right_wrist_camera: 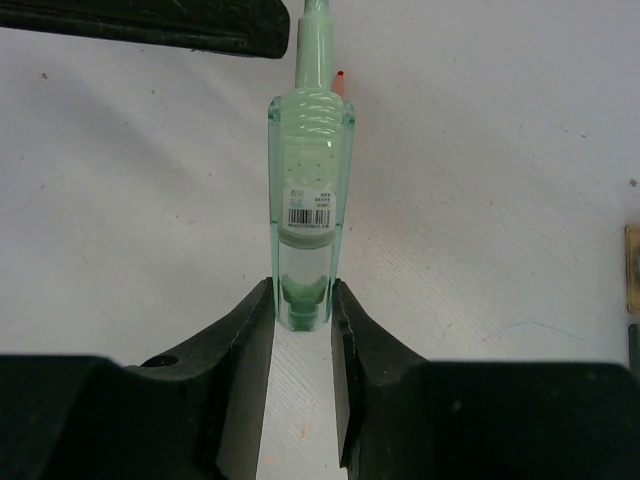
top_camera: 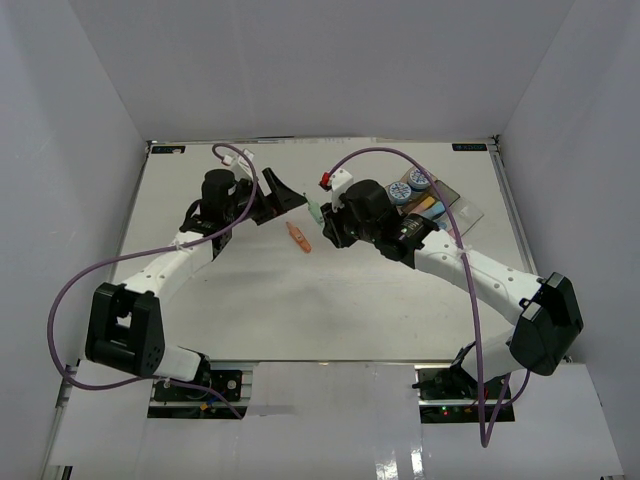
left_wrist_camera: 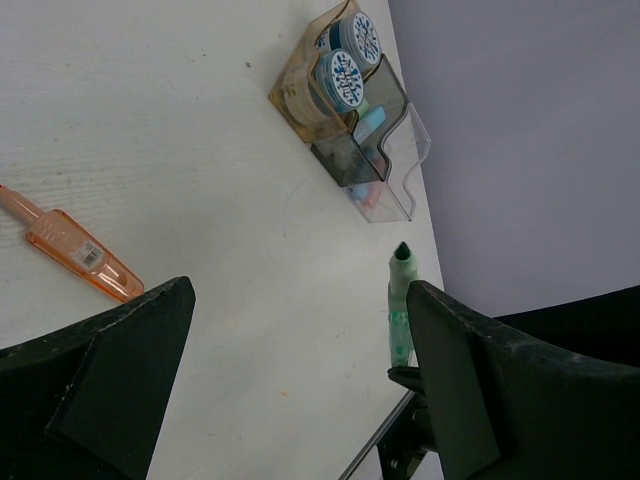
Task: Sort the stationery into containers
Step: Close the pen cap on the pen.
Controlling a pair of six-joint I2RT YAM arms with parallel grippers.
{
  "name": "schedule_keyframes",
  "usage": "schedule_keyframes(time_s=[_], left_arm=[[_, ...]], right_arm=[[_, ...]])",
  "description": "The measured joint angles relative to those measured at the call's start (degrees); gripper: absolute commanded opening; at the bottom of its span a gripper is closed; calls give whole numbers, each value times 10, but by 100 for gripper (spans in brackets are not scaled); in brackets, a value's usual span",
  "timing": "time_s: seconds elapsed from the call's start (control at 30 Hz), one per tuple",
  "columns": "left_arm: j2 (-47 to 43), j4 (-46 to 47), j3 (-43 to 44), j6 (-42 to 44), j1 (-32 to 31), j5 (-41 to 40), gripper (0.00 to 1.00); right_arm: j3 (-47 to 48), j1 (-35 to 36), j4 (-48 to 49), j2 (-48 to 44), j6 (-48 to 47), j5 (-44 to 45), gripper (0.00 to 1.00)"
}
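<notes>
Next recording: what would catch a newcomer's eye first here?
The right gripper is shut on a green highlighter near the table's middle. An orange highlighter lies loose on the table close by, near the open left gripper. At the far right, the containers hold two blue-and-white rolls.

Desk (top_camera: 260,320) — white, finely grained when seen close up, with a few dark specks. Three plain walls box it in: left wall (top_camera: 50,150), back wall (top_camera: 320,60), right wall (top_camera: 590,150), all pale grey-white and bare. A thin metal rail (top_camera: 510,215) runs along the desk's right side. Small dark labels (top_camera: 468,147) sit at the back corners. Glossy white panels (top_camera: 330,420) front the near edge. Light is even and diffuse — shadows faint.
</notes>
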Motion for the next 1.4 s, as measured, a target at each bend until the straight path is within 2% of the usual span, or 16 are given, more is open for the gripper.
schedule_keyframes(time_s=[0.3, 0.57, 0.83, 1.0, 1.03, 1.3, 1.4], left_arm=[[-35, 9, -33, -11, 9, -2, 98], [-65, 16, -54, -39, 9, 31, 97], [-66, 40, -36, -74, -8, 45, 84], [-45, 38, 4, -74, -28, 24, 79], [-40, 37, 8, -73, -31, 19, 74], [-11, 24, 14, -57, -52, -16, 65], [-3, 21, 20, -52, -56, -23, 58]], right_arm=[[-16, 0, -1, -1, -1, 15, 26], [-23, 0, 3, -2, -5, 17, 26], [-25, 0, 8, -4, -7, 16, 26], [-25, 0, 12, -4, -7, 15, 26], [-25, 0, 14, -4, -7, 14, 26], [-25, 0, 19, -5, -9, 10, 26], [-25, 0, 19, -5, -9, 10, 26]])
